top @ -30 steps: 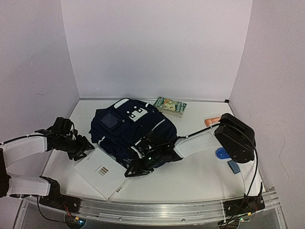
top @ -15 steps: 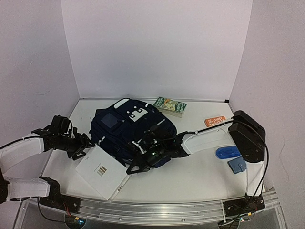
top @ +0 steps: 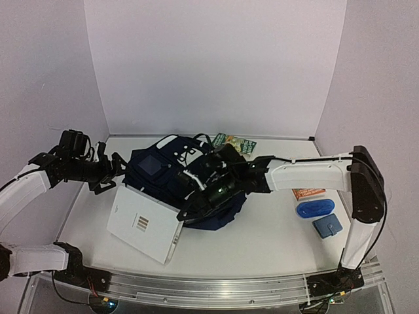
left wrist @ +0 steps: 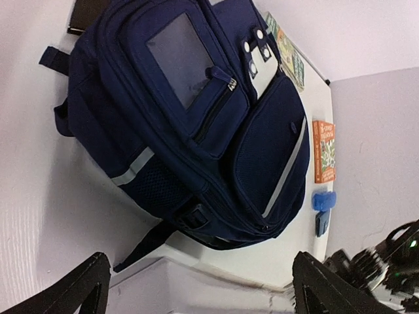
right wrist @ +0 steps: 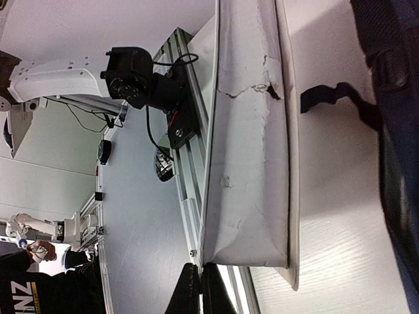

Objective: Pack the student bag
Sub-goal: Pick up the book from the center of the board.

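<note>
while your right gripper [top: 187, 209] was pressed together on a corner of the white notebook [top: 144, 224], seemingly nipping it so that this edge stood raised against the bag [top: 157, 178], your left gripper [top: 112, 174] hung spread wide and empty just beside the bag's left side.

the bag lay face up in the middle of the table [top: 262, 242], toward the far edge. its long axis slanted from far-left to near-right, and the end with the white patch pointed at the far edge. it sat straight ahead of your left fingers. the notebook leaned along its near-left flank, between your two grippers. both arms were close. the right one was taken up with the notebook, so the left looked like the free one for the zips.

the left wrist view showed you what the top view did not: the front pocket's zip pull [left wrist: 230, 82] was drawn shut, and no opening showed anywhere on that face. by that, the bag probably needed opening before the notebook could go in.

only the right wrist view showed the notebook's creased, cracked edge; both wrist views showed a loose strap [right wrist: 327, 98] beside it. the fingertips met the cover at the very bottom of that view, too cramped to be sure of the grip. only the top view showed the tilt.
</note>
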Motion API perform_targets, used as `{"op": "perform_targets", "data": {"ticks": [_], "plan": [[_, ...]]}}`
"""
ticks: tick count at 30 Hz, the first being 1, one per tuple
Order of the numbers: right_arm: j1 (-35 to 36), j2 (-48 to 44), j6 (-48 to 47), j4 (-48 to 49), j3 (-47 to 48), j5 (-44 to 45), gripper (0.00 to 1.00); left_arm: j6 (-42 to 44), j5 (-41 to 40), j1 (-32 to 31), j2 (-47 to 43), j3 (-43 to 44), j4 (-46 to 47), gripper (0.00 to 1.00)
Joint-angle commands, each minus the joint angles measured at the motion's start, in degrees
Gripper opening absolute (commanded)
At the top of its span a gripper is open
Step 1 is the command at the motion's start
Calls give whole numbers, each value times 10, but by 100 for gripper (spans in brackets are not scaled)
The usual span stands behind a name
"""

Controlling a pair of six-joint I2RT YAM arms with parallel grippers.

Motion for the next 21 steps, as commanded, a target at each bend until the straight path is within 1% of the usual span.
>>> {"op": "perform_targets", "data": {"ticks": [1,6,10,12,15,18,19,21], "plan": [[-56,-55,-84,-81,43,9,0,78,64,-2,27,59,17,97],[-104,-83,-109,-107,43,15,0,116,70,-2,54,104,13,97],[-132,-92,-120,-115,57,15,0,112,109,-2,76,106,53,97],[-137,-88,-152,-150,75,18,0,135,129,-2,94,123,56,97],[-137,-76,-227,-226,111,25,0,188,141,-1,124,168,32,97],[-137,-85,-282,-270,112,40,0,224,147,-1,149,210,0,98],[-137,-92,-297,-279,110,44,0,236,157,-1,157,218,-6,98],[-137,-105,-326,-305,111,50,0,267,209,-1,173,238,-21,98]]}}
